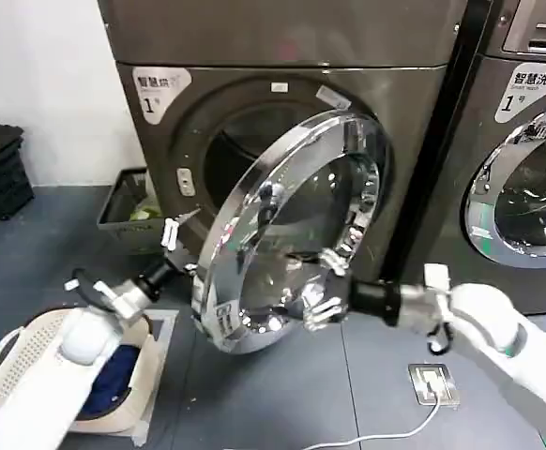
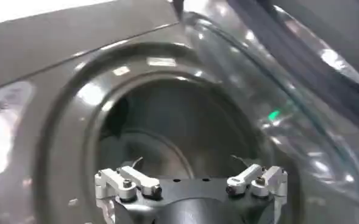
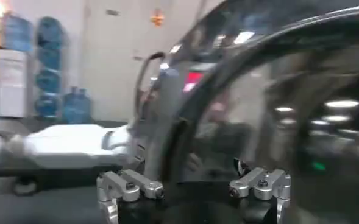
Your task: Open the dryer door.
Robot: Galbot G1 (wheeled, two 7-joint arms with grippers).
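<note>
Dryer door [image 1: 287, 234] stood ajar; left gripper [image 1: 174, 234] spread, empty, at its rim; right gripper [image 1: 334, 281] spread against its glass.

We see a glossy chrome-rimmed glass door [image 1: 287, 234] on a dull grey metal dryer [image 1: 282, 122], a perforated white plastic basket [image 1: 24, 361], and smooth white plastic arm shells [image 1: 498, 323].

Even indoor light is falling overall; ceiling lamps are glaring off the door [image 1: 287, 234] glass, and the right wrist view is blurring.
</note>
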